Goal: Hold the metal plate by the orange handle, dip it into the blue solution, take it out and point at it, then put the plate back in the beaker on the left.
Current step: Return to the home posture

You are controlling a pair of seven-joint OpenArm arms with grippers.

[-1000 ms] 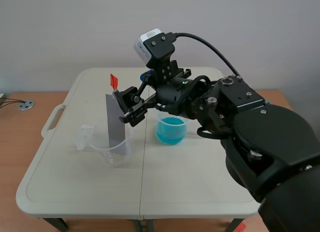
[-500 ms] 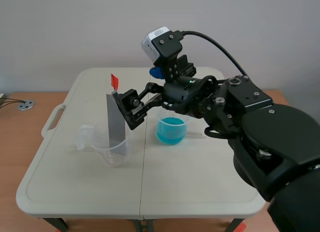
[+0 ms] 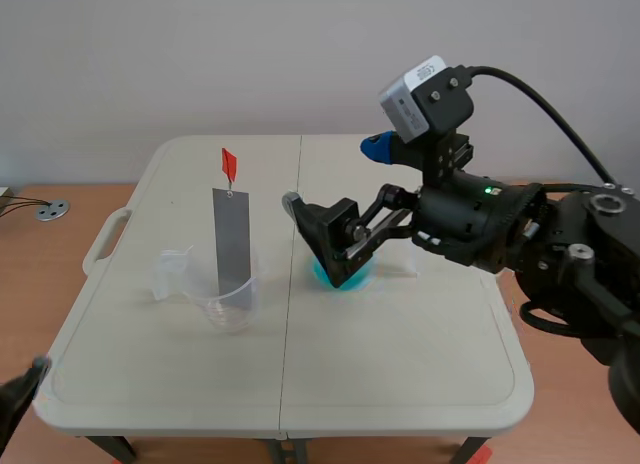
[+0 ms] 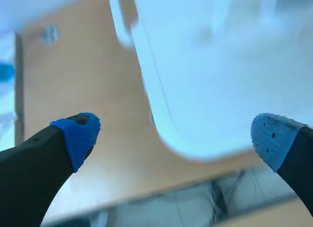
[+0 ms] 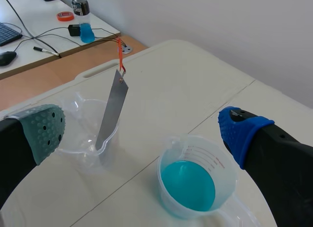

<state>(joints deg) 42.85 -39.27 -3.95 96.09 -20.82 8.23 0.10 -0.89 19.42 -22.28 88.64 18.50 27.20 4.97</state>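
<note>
At the near left corner of the pale tabletop [image 3: 400, 364], the left end effector [image 4: 175, 136] hangs low over the edge. Its blue pads are spread wide, with nothing between them.

Further in, the right end effector [image 3: 325, 234] reaches in above the middle of the tabletop, fingers apart and empty. Just below and ahead of it stands a clear beaker of blue solution [image 5: 188, 185].

Beyond that, on the left, stands a second clear beaker [image 5: 83, 139]. The metal plate [image 5: 111, 114] leans inside it, lower end at the bottom and upper half rising well above the rim. At the very top sits the small orange handle [image 5: 120, 56].

The plate looks like a thin, stiff, light strip with smooth faces that would probably slip in a pinch. The handle is the place to hold it, and it is a small target needing a careful, centred close. The beaker also looks light, so a sideways nudge could tip it.

Seen from the right wrist, the plate stands ahead of the open fingers, closer to the grey-green pad [image 5: 44, 134] than the blue one, and clear of both. The handle is farther off than the plate's body — nothing touches it.
</note>
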